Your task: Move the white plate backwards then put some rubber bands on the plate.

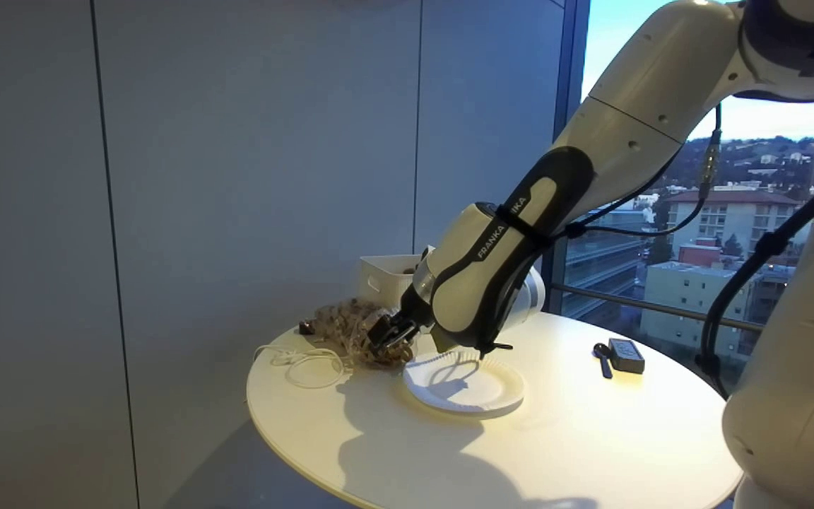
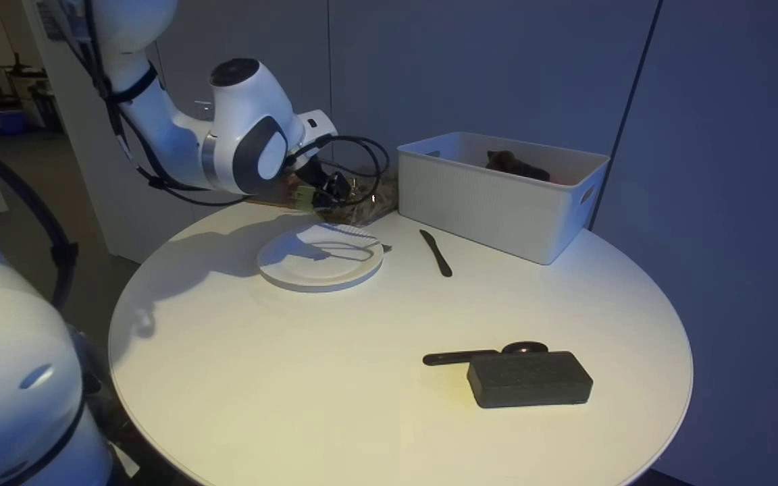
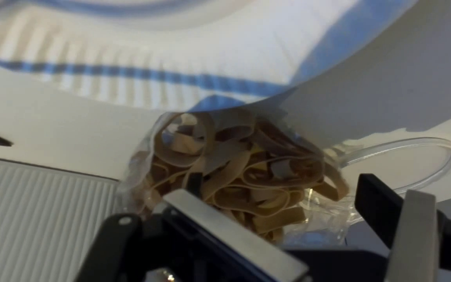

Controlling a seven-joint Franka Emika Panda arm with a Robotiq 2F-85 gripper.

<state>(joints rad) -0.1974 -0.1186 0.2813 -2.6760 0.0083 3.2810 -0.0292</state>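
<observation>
Parted jaws face bagged rubber bands [image 3: 227, 174] beside bin [image 2: 477, 202].

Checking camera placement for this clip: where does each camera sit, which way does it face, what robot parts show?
An exterior view: beside the table, facing grey panels and a window; arm at picture right.
An exterior view: also beside the table, looking down across it to the white bin; arm at picture left.
Wrist view: mounted on the arm, facing down at rubber bands and plate; just its tool shows, at the bottom.
Both exterior views share arm, table, plate, white bin and spoon.
</observation>
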